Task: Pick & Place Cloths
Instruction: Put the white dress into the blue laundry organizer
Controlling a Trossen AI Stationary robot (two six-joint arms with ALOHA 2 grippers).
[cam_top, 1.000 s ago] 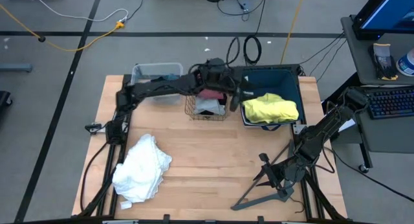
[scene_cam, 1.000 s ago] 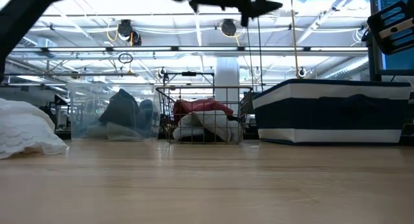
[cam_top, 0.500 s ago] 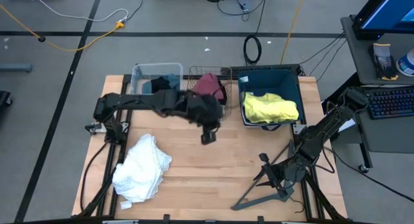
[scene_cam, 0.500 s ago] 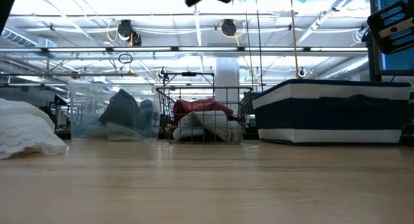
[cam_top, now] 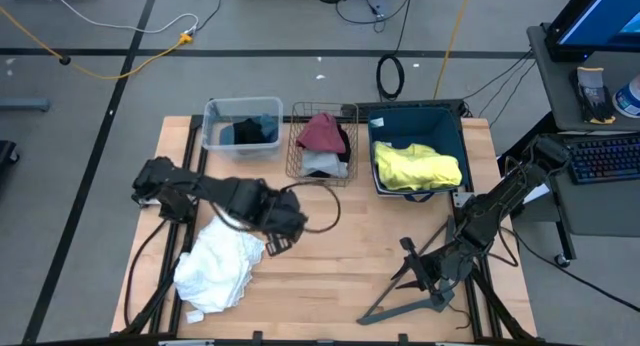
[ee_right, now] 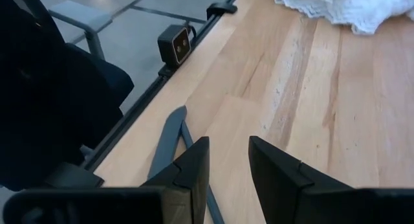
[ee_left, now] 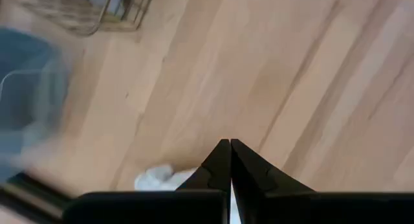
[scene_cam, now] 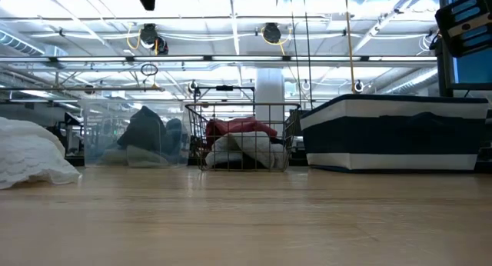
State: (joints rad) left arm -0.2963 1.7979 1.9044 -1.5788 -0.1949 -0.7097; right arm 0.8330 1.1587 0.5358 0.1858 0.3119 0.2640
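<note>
From above, the left gripper (cam_top: 283, 236) hovers at the right edge of the white cloth (cam_top: 220, 261), near-left on the table (cam_top: 350, 256). The right gripper (cam_top: 408, 269) waits near-right. In the left wrist view, its fingers (ee_left: 220, 166) are pressed together, holding nothing. In the right wrist view, the fingers (ee_right: 194, 162) stand narrowly apart, empty, beside the hanger (ee_right: 169, 136).

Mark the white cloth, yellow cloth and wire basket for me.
white cloth (cam_top: 218, 261), high view, middle of the crumpled pile
yellow cloth (cam_top: 417, 167), high view, centre of the fabric
wire basket (scene_cam: 242, 110), low view, front rim wire
</note>
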